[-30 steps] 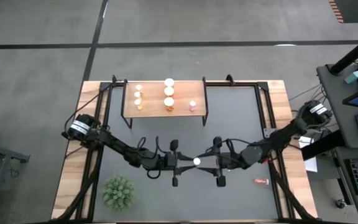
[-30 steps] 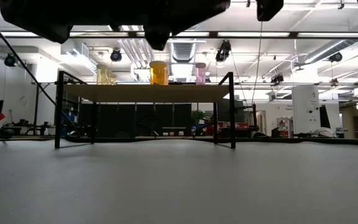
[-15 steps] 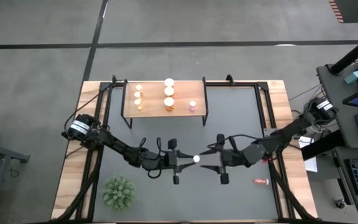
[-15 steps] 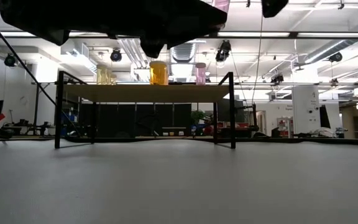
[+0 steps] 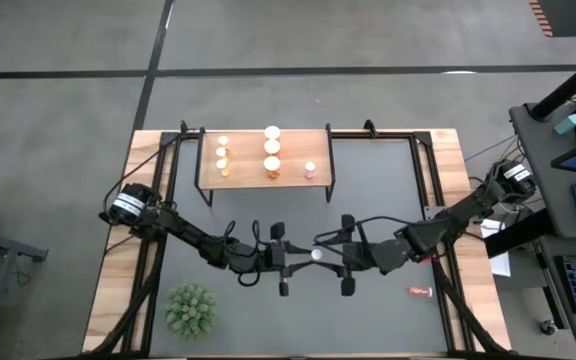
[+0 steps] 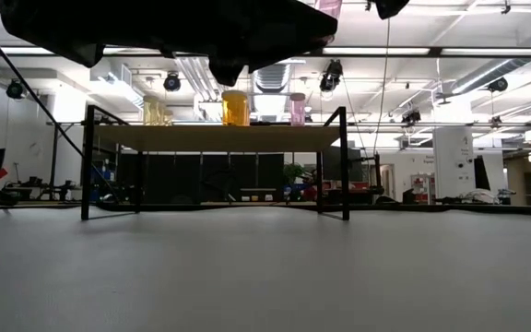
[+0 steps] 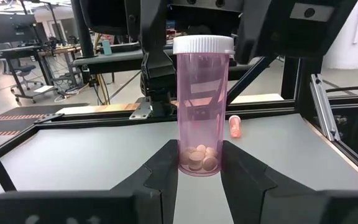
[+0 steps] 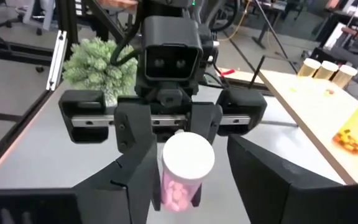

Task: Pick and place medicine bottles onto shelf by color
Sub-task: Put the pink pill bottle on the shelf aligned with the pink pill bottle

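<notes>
My left gripper (image 5: 308,257) is shut on a pink medicine bottle with a white cap (image 5: 316,255), above the middle of the table. The bottle also shows in the left wrist view (image 7: 202,106) and the right wrist view (image 8: 185,165). My right gripper (image 5: 336,254) is open and faces the left one. Its fingers stand on either side of the bottle's upper part, and a gap shows beside the bottle. The shelf (image 5: 248,172) stands at the far middle. It carries yellow bottles (image 5: 222,152) on its left, orange ones (image 5: 271,150) in the middle and a pink one (image 5: 310,169) on its right. My left gripper pinches the pink bottle's lower body, just above its base (image 7: 199,163), between its two fingers. The fingers come level from the table's left. The bottle stands upright with its cap up, lifted clear of the table.
A small bottle (image 5: 420,292) lies on its side on the table at the near right; it also shows in the left wrist view (image 7: 235,126). A green spiky plant (image 5: 191,308) stands at the near left. Black frame rails run along both sides of the table.
My right gripper has moved toward the table's left, up to the held bottle, and has stayed open. My left gripper has kept its hold on the upright bottle and has shifted only a little.
</notes>
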Available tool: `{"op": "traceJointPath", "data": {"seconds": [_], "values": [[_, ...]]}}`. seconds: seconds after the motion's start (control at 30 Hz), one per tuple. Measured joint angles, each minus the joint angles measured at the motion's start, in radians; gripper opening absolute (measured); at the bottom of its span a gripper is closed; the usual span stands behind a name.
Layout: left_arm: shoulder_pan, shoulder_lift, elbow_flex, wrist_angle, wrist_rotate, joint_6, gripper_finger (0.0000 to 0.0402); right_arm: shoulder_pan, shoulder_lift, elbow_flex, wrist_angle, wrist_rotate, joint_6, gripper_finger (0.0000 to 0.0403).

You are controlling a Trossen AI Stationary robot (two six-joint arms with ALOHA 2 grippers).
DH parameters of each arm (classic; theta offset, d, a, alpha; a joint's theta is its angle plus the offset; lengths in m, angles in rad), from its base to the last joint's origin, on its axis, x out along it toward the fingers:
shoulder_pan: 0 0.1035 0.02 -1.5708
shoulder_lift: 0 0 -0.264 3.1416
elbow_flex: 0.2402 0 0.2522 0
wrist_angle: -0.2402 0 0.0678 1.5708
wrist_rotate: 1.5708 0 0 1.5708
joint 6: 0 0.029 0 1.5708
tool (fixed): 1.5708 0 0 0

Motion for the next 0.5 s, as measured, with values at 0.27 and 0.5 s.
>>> {"op": "traceJointPath", "data": {"seconds": [0.27,0.5], "values": [[0.000,0.000,0.006,0.001,0.000,0.000,0.0088,0.000,0.002,0.003,-0.010,-0.002,0.001,0.0125],[-0.001,0.000,0.006,0.000,0.001,-0.020,0.0090,0.000,0.002,0.003,-0.013,-0.010,0.015,0.0107]]}}
